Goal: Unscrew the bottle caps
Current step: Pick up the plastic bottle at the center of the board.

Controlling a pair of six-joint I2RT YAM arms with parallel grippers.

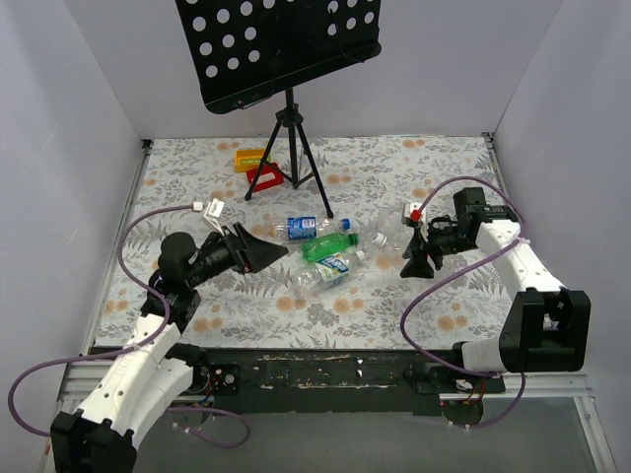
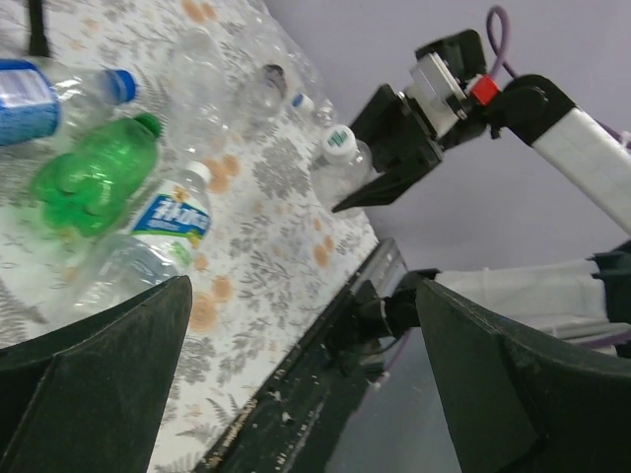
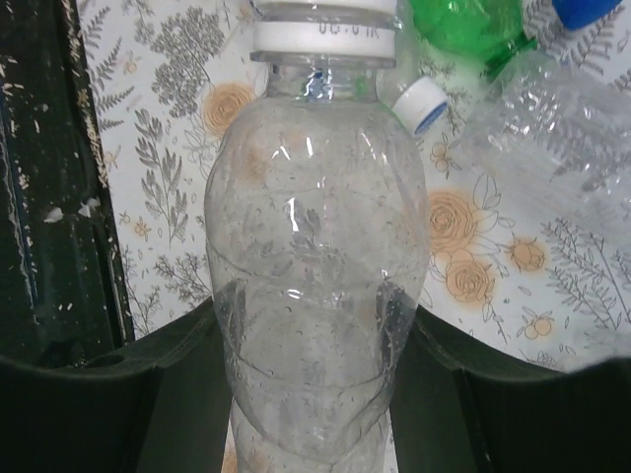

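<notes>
My right gripper (image 3: 315, 340) is shut on the lower body of a clear bottle (image 3: 315, 227). That bottle's white cap (image 3: 320, 25) is on its neck and points away from the gripper toward the pile. In the left wrist view the same bottle (image 2: 340, 168) is held above the table, cap (image 2: 338, 141) toward the pile. My left gripper (image 1: 271, 251) is open and empty, left of the pile and apart from it. On the table lie a green bottle (image 1: 328, 246) with a green cap (image 2: 148, 123), a blue-labelled bottle (image 1: 304, 227) with a blue cap (image 2: 120, 84), and clear bottles (image 1: 325, 274).
A black music stand on a tripod (image 1: 289, 148) rises at the back, with red and yellow blocks (image 1: 258, 168) beside its feet. White walls enclose the floral table (image 1: 197, 187) on three sides. A black rail (image 2: 296, 394) runs along the near edge.
</notes>
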